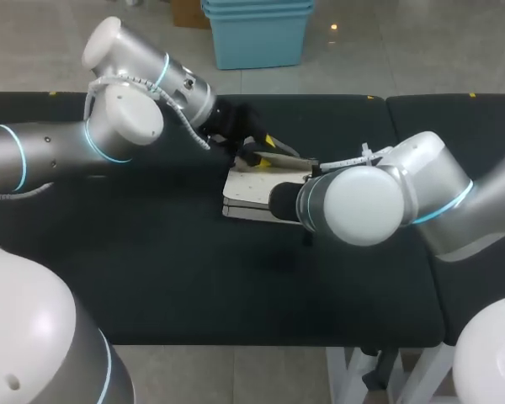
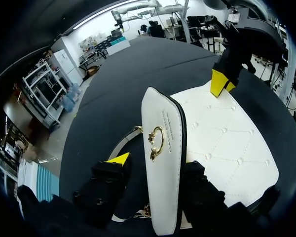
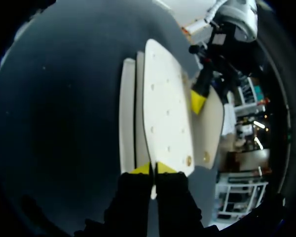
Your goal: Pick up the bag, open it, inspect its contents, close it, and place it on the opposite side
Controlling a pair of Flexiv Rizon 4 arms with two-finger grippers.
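Right pincer (image 3: pixel 153 170): nearly closed, pinching the edge of the white bag (image 3: pixel 165 108) at its 3 o'clock side.
Left pincer (image 2: pixel 157 165): spread, flap (image 2: pixel 160 113) upright between its fingers, at 12 o'clock.

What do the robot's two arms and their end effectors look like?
The left arm and right arm are thick silver-grey tubes with rounded white joint caps and glowing blue rings. A white coiled cable runs along the left wrist. The left end effector and right end effector are black, with yellow-tipped fingers.
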